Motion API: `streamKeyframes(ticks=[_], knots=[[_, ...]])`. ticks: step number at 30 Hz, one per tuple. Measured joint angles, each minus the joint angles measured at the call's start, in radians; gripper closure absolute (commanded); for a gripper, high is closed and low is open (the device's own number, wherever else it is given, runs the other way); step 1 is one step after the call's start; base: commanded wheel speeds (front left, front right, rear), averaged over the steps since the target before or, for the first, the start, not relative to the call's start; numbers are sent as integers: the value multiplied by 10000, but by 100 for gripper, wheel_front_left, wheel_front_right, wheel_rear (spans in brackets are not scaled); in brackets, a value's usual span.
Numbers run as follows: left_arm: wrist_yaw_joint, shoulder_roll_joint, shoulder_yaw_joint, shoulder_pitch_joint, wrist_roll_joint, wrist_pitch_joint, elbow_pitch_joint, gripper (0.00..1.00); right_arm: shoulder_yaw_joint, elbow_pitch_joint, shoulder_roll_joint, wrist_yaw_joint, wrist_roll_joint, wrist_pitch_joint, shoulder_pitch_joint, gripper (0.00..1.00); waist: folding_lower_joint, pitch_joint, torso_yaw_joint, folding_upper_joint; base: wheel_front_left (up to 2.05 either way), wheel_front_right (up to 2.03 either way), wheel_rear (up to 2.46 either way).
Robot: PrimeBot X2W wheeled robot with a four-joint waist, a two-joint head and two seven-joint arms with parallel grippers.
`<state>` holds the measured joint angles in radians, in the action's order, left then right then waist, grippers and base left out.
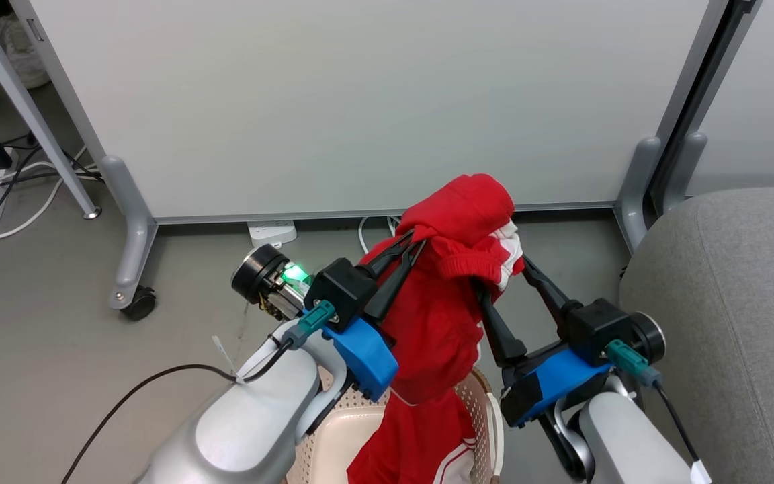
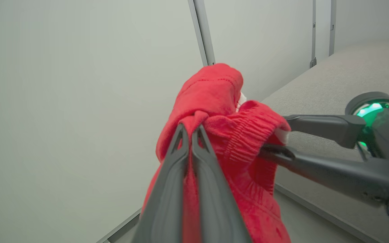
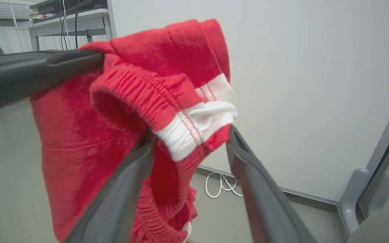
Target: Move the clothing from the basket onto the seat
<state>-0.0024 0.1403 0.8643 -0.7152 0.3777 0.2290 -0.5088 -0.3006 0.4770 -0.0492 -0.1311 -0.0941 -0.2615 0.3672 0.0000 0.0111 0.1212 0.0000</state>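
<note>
Left tool is pinched tight on a fold of the clothing, holding it up over the basket with the tail hanging down into it. Right tool is wide open, fingers either side of the white-striped cuff, gripping nothing. My call: close the right on that cuff before swinging, so the load is shared and the bundle can't slip from one pinch. Then lift until the tail clears the basket rim, or the basket may drag along. The seat lies off to the right, its rounded near edge just beside my right arm, with broad open cushion past it. The panel stands close behind, so I'd swing right, not forward
</note>
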Motion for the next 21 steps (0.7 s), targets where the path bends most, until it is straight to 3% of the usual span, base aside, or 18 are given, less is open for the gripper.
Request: streamKeyframes(ticks=[13, 14, 15, 16, 21], knots=[[-15, -59, 113, -66, 90, 29, -121, 100, 397, 130, 0, 0, 40, -2, 258, 0, 0, 54, 1, 0, 0, 0, 0], [-17, -67, 123, -81, 90, 35, -132, 100, 414, 146, 0, 0, 40, -2, 283, 53, 0, 61, 1, 0, 0, 0, 0], [-17, -77, 127, -101, 96, 56, -144, 100, 431, 159, 0, 0, 40, 0, 301, 87, 0, 64, 1, 0, 0, 0, 0], [-17, -84, 132, -119, 105, 58, -150, 100, 443, 169, 0, 0, 42, -2, 337, 100, 0, 67, 1, 0, 0, 0, 0], [-17, -94, 169, -127, 165, 77, -182, 100, 464, 196, 0, 0, 42, -2, 367, 100, 0, 74, 4, 0, 0, 0, 0]])
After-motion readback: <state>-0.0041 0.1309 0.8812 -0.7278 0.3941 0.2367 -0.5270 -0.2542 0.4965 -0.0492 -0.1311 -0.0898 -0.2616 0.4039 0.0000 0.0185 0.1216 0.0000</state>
